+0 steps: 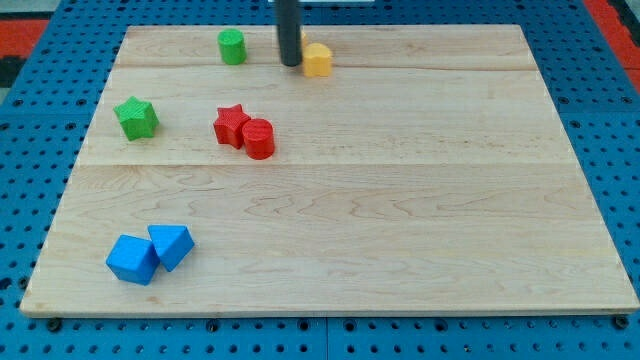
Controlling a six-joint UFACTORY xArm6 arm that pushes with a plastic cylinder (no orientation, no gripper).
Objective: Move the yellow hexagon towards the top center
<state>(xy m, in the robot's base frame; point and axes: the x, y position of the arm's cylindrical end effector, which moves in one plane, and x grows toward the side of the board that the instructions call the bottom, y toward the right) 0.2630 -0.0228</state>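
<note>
Near the board's (560,150) twelve o'clock edge, my tip (290,64), a bare rod gripping nothing, stands in front of the yellow hexagon (317,60), hiding most of it; probably it already sits about top center.

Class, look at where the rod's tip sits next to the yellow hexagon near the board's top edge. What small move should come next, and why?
Probably none beyond a slight nudge, or easing away. The yellow hexagon already lies near the top centre of the board, with my tip in front of it, hiding most of it in the view. Pushing on from that side would likely slide it towards the top edge.
</note>
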